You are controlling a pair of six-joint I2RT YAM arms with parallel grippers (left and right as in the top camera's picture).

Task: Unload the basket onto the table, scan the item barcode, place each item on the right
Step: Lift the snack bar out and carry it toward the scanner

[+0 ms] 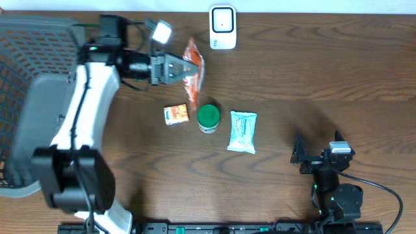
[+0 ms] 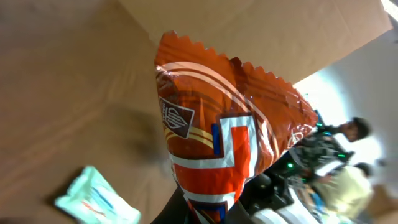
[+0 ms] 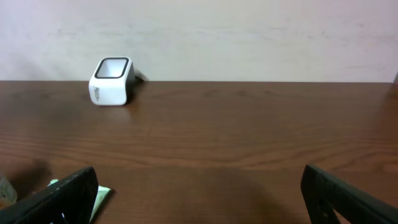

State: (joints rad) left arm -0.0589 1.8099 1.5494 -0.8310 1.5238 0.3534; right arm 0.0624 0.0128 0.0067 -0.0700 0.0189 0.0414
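Left gripper [image 1: 174, 67]: clamped on snack bag [image 2: 224, 137] end.
Right gripper [image 3: 199, 199]: wide open, empty.
Risk: floppy foil sags, barcode faces away from scanner [image 1: 222, 27] beyond fingertips; likely no read.

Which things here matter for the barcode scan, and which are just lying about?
In the job: orange snack bag, held by the left gripper; white scanner.
Lying about: small orange box, green-lidded tub, wipes pack, grey basket.

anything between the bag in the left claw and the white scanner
Nothing visible. Only bare brown wooden table lies between the crinkly orange foil snack bag in the left claw and the white box-shaped scanner.
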